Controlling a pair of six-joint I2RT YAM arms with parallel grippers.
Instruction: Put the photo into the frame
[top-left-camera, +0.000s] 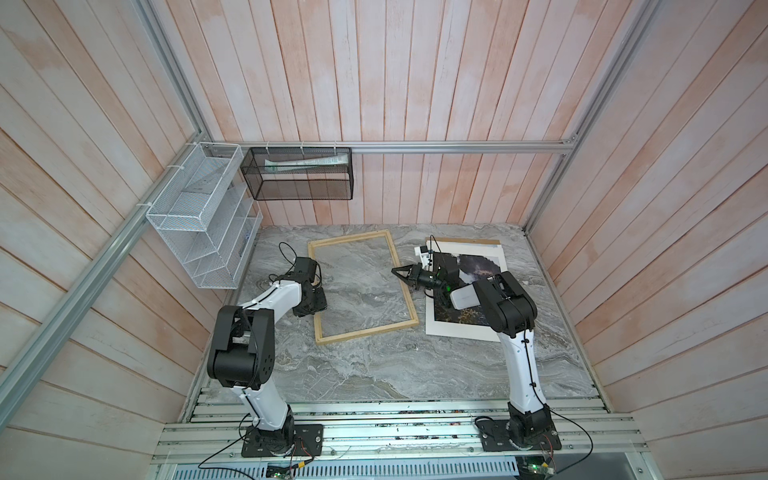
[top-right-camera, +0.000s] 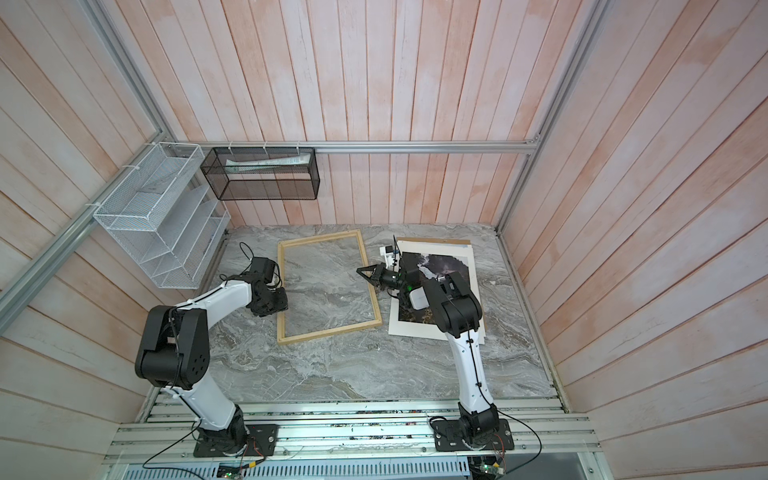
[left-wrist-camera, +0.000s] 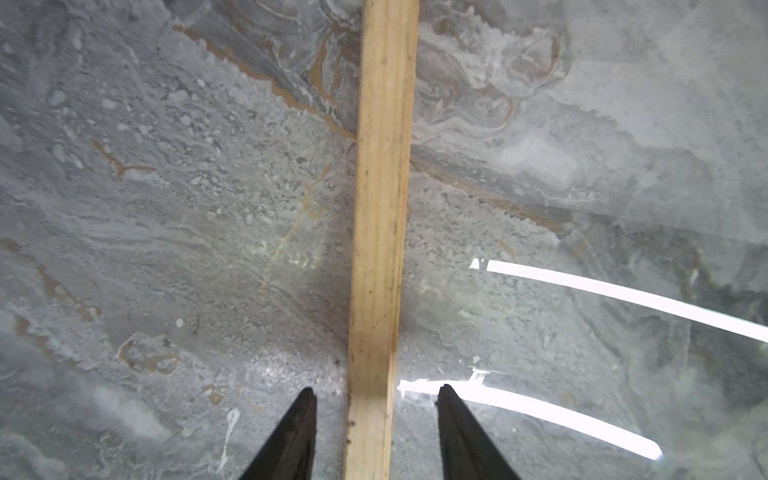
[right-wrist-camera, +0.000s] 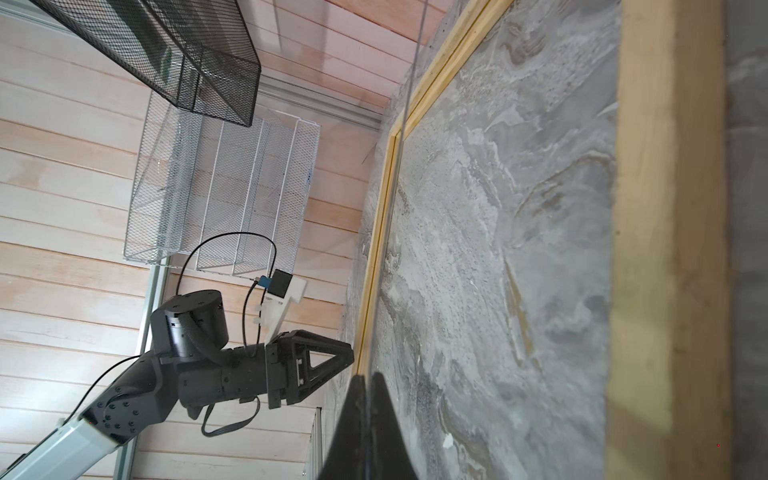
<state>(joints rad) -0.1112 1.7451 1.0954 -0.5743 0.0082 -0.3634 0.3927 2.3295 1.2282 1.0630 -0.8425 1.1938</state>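
1. The frame (top-left-camera: 365, 331) is lying flat near the middle of the table (top-left-camera: 374, 374), holding nothing but its clear pane (left-wrist-camera: 540, 332).
2. The photo (top-left-camera: 484, 264) is lying picture-side up just to the right of the frame. It is resting on a brown backing panel (top-left-camera: 469, 240) and is partly hidden under the right arm.
3. The left gripper (left-wrist-camera: 377, 387) is standing open with one finger on each side of the frame's left rail. A gap is showing on both sides, so it is straddling the rail, not squeezing it.
4. The right gripper (right-wrist-camera: 369, 376) is reaching over the right rail with its fingers pressed together. A thin clear edge is running out from between them, so it seems to be pinching the pane's edge, though the sheet is hard to make out.
5. The step in hand is looking like readying the frame. One rail is being straddled while the pane is being handled, and nothing is touching the photo.
6. The next move is calling for settling the pane and freeing the right gripper. After that comes taking the photo by its white border and laying it square inside the rails without creasing it.
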